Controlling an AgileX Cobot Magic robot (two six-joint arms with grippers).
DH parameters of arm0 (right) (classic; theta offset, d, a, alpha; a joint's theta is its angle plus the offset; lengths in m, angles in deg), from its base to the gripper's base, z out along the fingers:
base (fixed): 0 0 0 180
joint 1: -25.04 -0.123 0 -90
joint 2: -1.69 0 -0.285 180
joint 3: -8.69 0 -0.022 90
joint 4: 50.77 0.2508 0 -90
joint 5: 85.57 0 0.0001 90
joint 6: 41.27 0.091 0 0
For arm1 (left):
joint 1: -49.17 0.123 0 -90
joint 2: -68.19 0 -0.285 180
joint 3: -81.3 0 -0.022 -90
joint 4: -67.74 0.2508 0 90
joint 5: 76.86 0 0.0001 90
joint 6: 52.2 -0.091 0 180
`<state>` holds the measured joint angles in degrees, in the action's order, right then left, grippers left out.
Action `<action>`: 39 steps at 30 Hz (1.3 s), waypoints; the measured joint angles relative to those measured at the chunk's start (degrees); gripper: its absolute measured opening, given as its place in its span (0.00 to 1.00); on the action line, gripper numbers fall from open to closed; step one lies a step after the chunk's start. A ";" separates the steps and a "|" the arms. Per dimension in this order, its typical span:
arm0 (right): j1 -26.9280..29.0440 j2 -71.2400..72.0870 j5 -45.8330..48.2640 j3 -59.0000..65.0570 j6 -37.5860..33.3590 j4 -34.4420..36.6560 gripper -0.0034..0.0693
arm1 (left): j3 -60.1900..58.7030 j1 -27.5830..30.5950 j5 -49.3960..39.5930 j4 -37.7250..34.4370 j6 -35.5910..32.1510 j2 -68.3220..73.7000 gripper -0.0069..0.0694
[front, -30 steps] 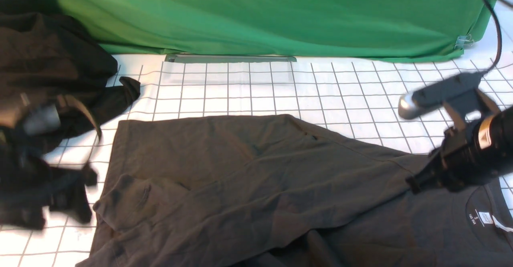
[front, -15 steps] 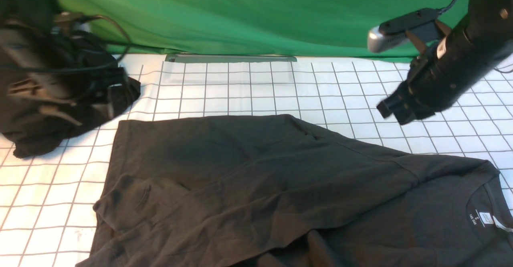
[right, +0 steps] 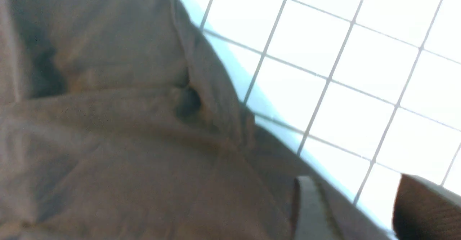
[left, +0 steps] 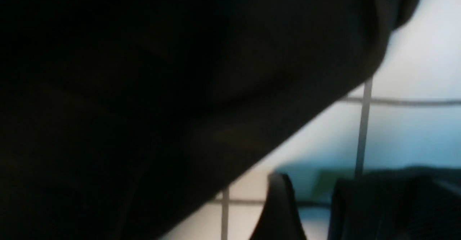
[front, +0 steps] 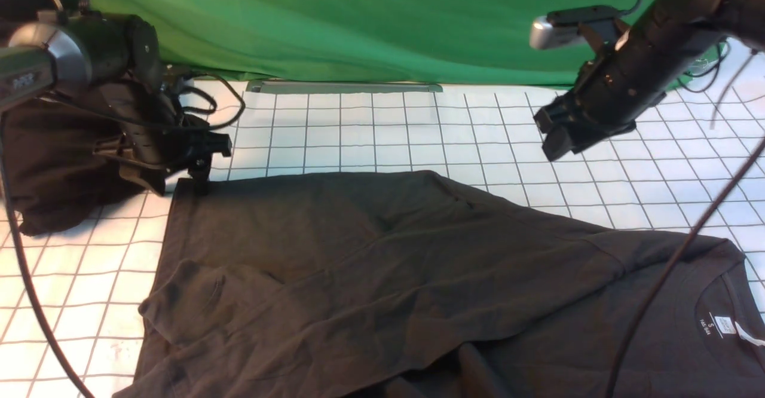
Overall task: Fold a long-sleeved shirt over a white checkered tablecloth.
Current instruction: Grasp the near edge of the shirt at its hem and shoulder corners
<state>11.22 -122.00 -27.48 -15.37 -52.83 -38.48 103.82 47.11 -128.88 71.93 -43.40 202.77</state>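
The long-sleeved shirt lies dark and partly folded on the white checkered tablecloth, its neck label at the front right. My left gripper is low at the shirt's far left corner. In the left wrist view its gripper is open, with tablecloth showing in the gap and dark cloth filling most of the picture. My right gripper hangs above the shirt's far edge. It is open and empty, over the shirt's edge.
A blacker heap of cloth sits at the far left behind the left arm. Plain green cloth hangs along the back above a grey strip. A dark cable crosses the front right over the shirt.
My right gripper moved back and left from above the shirt's shoulder and opened. My left arm swung from the front left to the back and came down at the shirt's far left corner.
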 joint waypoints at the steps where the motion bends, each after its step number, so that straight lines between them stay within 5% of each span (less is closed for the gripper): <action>1: 0.00 -0.70 0.00 -0.71 0.00 0.00 0.51 | 0.07 0.00 0.05 0.00 -0.55 0.00 0.67; 5: 0.00 -4.14 -0.17 -3.78 -0.06 0.12 0.50 | 0.30 -0.34 0.22 -0.23 -3.15 0.10 0.58; 7: 0.00 -5.36 -0.23 -4.79 -0.24 0.18 0.48 | 0.36 -0.76 0.29 -0.29 -4.19 0.10 0.49; 9: -0.18 -7.59 -0.23 -6.67 -1.32 0.25 0.48 | 0.36 -1.43 0.34 -0.51 -5.85 0.17 0.29; 13: -0.91 -10.21 -0.06 -9.11 -3.86 1.78 0.54 | 1.23 -1.89 -0.53 -0.23 -6.88 0.40 0.14; 19: -3.73 -13.16 1.66 -9.93 -9.46 4.18 0.63 | 6.33 -1.89 -5.01 0.81 -7.30 1.22 0.13; 28: -5.13 -17.11 1.04 -10.04 -11.81 3.86 0.64 | 10.14 -1.89 -6.91 1.74 -7.37 1.11 0.13; 31: -5.08 -17.57 0.35 -10.41 -12.22 3.52 0.55 | 10.14 -1.89 -6.83 2.16 -7.37 1.11 0.13; 34: -5.03 -17.90 -1.64 -11.36 -13.70 3.64 0.17 | 10.17 -1.89 -5.28 3.48 -7.37 1.11 0.13; 39: -4.84 -18.22 -5.18 -16.03 -11.09 1.33 0.08 | 11.27 -1.89 -0.65 7.17 -7.50 1.11 0.13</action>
<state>6.38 -140.22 -32.66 -31.40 -63.92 -37.15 115.09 45.22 -129.53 79.10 -50.90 203.88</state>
